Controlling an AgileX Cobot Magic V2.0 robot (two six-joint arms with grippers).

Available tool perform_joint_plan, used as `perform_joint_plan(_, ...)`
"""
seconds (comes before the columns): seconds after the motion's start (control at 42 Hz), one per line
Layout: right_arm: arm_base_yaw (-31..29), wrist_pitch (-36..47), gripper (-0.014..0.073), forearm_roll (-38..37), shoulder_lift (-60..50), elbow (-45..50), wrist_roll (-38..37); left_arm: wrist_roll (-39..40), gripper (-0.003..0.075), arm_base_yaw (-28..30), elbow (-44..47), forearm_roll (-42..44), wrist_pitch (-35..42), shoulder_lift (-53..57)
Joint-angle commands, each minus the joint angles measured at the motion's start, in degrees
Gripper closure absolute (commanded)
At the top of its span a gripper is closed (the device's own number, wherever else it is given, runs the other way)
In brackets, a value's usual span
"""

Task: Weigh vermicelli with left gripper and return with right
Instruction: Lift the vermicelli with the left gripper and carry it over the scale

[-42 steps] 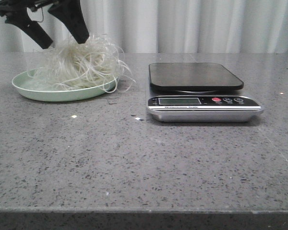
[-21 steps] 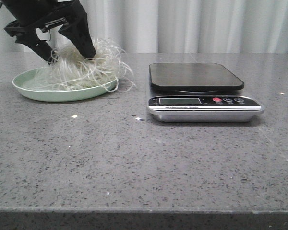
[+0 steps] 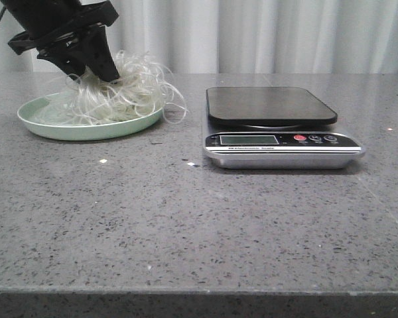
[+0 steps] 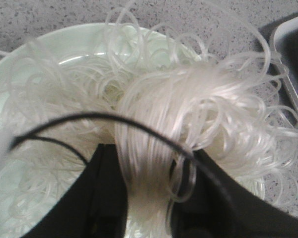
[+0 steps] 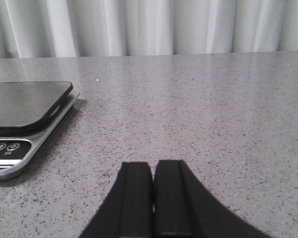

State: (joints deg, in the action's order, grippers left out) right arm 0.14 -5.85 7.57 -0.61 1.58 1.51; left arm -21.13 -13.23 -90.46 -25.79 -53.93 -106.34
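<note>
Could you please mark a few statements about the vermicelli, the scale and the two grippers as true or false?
1. The left gripper is closed on a bundle of the vermicelli. True.
2. The vermicelli already lies on the scale. False: it is still over the green plate, and the scale's platform is bare.
3. The right gripper is shut and holds nothing. True.
4. The scale stands to the left of the plate in the front view. False: it stands to the plate's right.

The scale's display (image 3: 248,140) is too small to read.
</note>
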Motion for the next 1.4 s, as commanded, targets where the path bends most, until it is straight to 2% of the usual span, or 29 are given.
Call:
perform_joint_plan(0.0,-0.1,4.3,0.0442,-0.7,-0.9,-0.4,0.1,-0.1,0.0574,-0.2,-1.5,-1.3,-0.3,2.1)
perform_joint_plan(0.214,-0.1,4.3,0.0442,-0.7,-0.9,-0.4,0.1,-0.1,0.0575,-0.2,-2.6,-1.3,-2.0,3.1)
perform_joint_plan(0.595,-0.1,4.3,0.0442,-0.7,-0.9,-0.4,0.1,0.0,0.0575,-0.2,-11.0,-1.5,-5.3,7.5)
perform_joint_plan(0.738,-0.1,4.3,0.0442,-0.7,-0.9,-0.4,0.1,0.0,0.0575,-0.2,-14.7,-5.6,-6.7,8.6)
perform_joint_plan(0.905,-0.1,4.3,0.0442,-0.7,-0.9,-0.4,0.1,0.0,0.0575,-0.9,-18.1,-16.9,-6.5,9.0)
perform_joint_plan(1.19,-0.1,4.3,0.0442,-0.7,-0.9,-0.4,0.1,0.0,0.0575,-10.5,-20.1,-17.5,1.4,8.9)
perform_joint_plan(1.381,-0.1,4.3,0.0442,-0.7,-0.9,-0.4,0.1,0.0,0.0575,-18.7,-20.1,-10.0,6.3,7.6)
